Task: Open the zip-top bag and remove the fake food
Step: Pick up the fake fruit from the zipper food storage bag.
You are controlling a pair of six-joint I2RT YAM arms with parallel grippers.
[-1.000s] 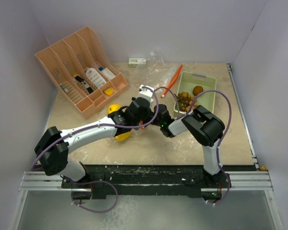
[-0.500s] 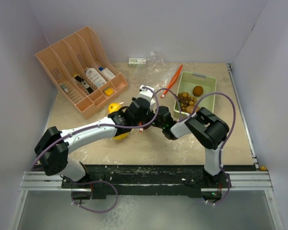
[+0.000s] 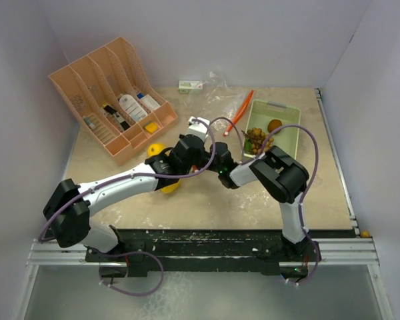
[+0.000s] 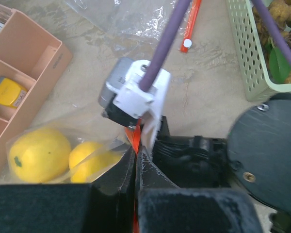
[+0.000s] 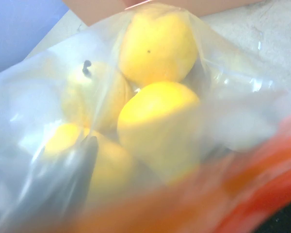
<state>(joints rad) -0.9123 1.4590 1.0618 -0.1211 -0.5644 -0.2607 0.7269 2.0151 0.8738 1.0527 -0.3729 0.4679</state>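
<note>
While left gripper (image 4: pixel 136 162) pinches shut on orange seal (image 4: pixel 134 138) of zip-top bag (image 4: pixel 94 150), right gripper (image 3: pixel 210 172) is wide open. Fake food (image 4: pixel 39 155), yellow fruit, inside bag mid-table, beside rack (image 4: pixel 19 73). Risk: uneven pull, seal slips from pinch, whole bag drags unopened.

No text, brand, number or sign is legible in any view. Printed labels are present on the white bottles (image 3: pixel 132 107) in the orange rack (image 3: pixel 72 85), the small white box (image 3: pixel 191 85) and the yellow packet (image 4: pixel 7 92) (all too small or blurred to read).
</note>
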